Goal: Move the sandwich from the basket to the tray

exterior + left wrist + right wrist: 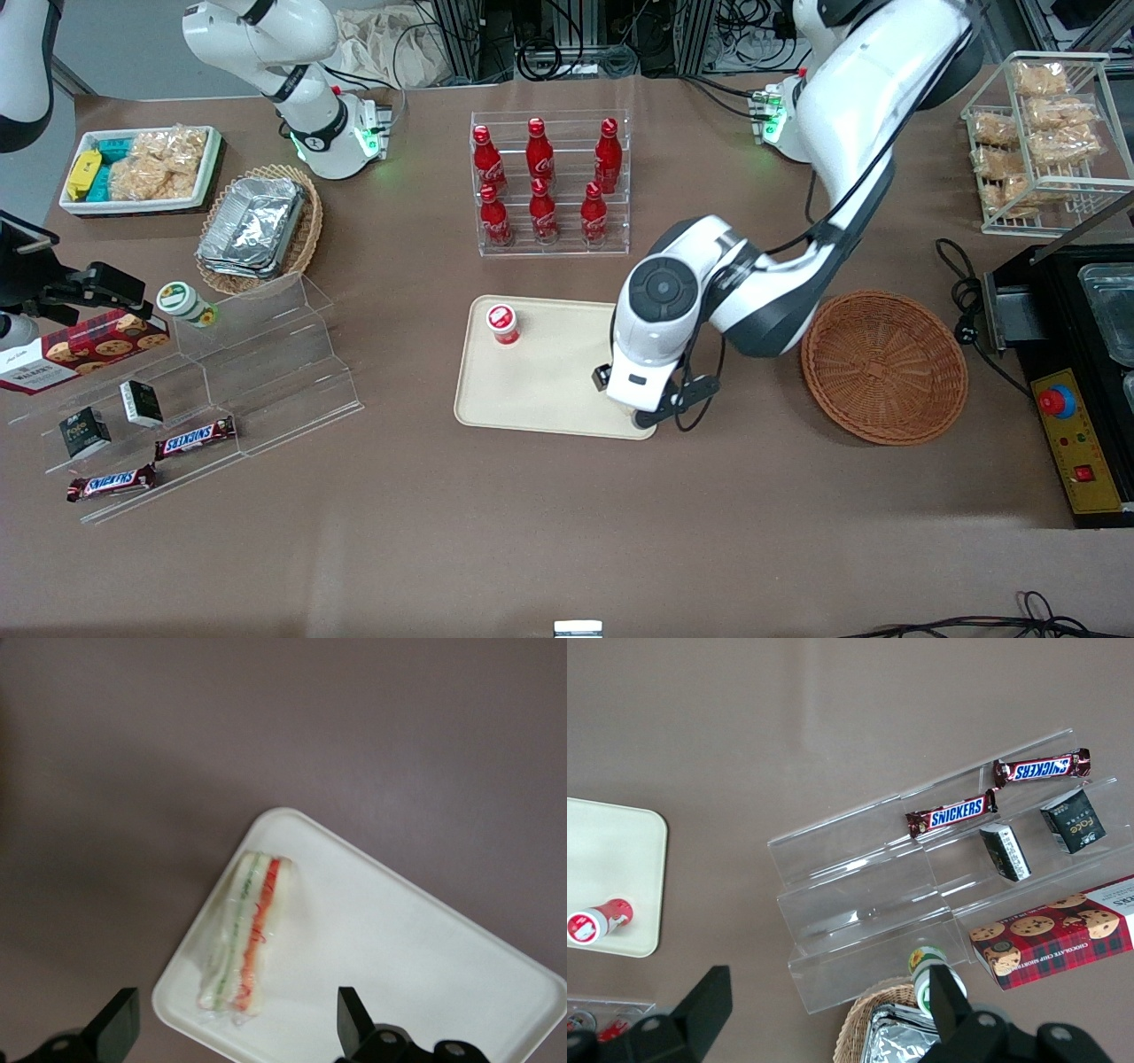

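I see the sandwich (244, 935) lying on the tray (416, 966) by a corner, my gripper (237, 1028) above it, fingers (120, 1020) spread wide and holding nothing, basket (884, 365) beside the tray toward my working arm's end, red-capped cup (503, 322) on the tray.

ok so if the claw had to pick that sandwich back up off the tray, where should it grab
Probably across the two flat bread faces, coming straight down. The sandwich lies near a corner of the tray with its red and green filling edge up, so the bread sides face outward. The claw hangs open above it.
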